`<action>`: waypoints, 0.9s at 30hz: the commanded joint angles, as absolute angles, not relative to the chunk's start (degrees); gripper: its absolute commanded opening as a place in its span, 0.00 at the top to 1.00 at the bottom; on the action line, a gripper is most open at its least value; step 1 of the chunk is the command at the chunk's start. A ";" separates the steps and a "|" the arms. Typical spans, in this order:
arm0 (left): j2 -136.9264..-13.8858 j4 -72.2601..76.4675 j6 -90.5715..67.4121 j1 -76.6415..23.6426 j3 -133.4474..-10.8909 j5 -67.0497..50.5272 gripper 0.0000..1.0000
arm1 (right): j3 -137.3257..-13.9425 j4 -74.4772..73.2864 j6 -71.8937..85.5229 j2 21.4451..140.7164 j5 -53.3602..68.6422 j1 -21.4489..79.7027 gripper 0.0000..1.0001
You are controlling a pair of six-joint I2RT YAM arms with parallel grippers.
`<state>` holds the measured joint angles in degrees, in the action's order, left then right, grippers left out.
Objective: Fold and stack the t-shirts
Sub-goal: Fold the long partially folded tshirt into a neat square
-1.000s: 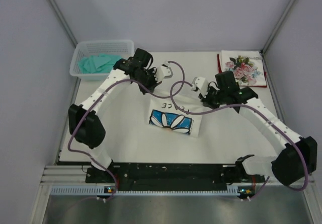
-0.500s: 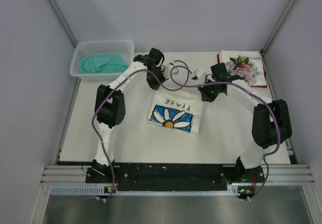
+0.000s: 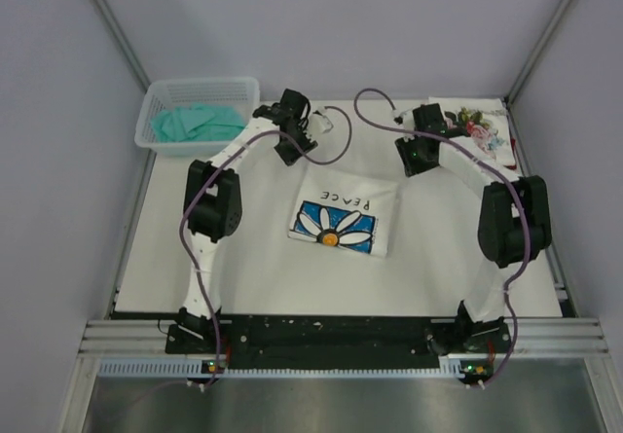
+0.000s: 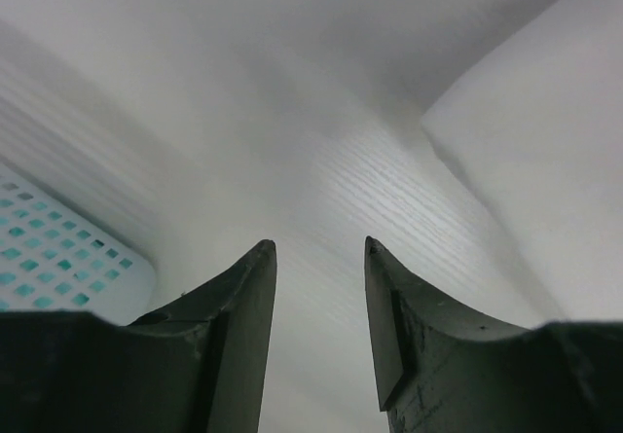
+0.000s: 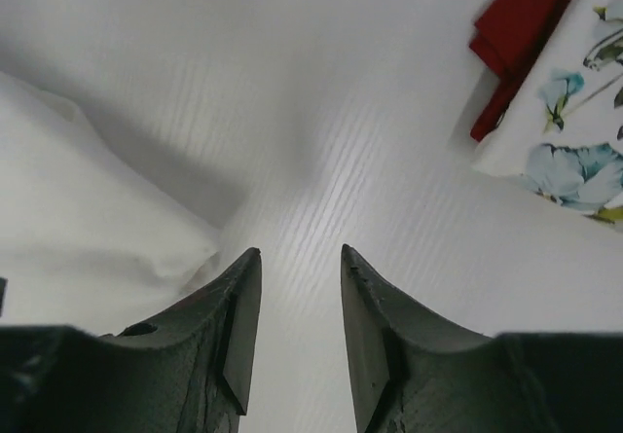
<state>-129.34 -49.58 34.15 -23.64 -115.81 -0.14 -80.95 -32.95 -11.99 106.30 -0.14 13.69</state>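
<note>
From overhead, the white daisy t-shirt (image 3: pixel 341 221) lay folded near the middle of the bench (image 3: pixel 214 258), print up. The left tool (image 3: pixel 292 149) was just off its far left corner and the right tool (image 3: pixel 416 153) just off its far right one. The rose-print t-shirt (image 3: pixel 484 126) sat in the far right corner, partly behind the right arm, and the mesh basket (image 3: pixel 200 83) in the far left. I judged the step to be the approach to a grasp, so I wanted both tools to come down together, lest a finger drag the hem. Through the left wrist camera, the left tool (image 4: pixel 319 248) stood partly open with only bare bench between its fingers and white cloth off to its right. Through the right wrist camera, the right tool (image 5: pixel 300 253) was likewise partly open and empty, with white cloth at its left. The dark red t-shirt (image 5: pixel 521 24) peeked from under the rose-print one at the right. Carrying the fold to that stack would, I reckoned, need a grip through every layer.
</note>
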 commanded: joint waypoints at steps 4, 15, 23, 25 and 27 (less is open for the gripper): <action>-111.29 -44.13 30.42 -24.69 -103.91 -10.17 0.64 | -68.67 -26.30 8.51 89.40 11.49 14.59 0.73; -123.55 -42.17 20.66 -24.79 -106.50 -23.21 0.77 | -64.69 -13.54 21.61 99.13 16.36 14.24 1.00; -134.82 -46.94 19.87 -22.85 -116.37 -18.20 0.78 | -68.90 -17.22 21.71 107.83 9.85 12.83 0.97; -134.39 -46.67 19.86 -22.76 -116.54 -17.49 0.77 | -69.52 -18.37 21.97 108.46 9.32 12.13 0.94; -132.90 -46.84 20.13 -22.76 -116.46 -16.97 0.76 | -69.35 -18.63 22.24 107.67 8.79 11.17 0.93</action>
<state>-134.54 -44.75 20.91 -23.29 -115.31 -19.88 -67.33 -17.15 21.37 107.31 12.69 13.47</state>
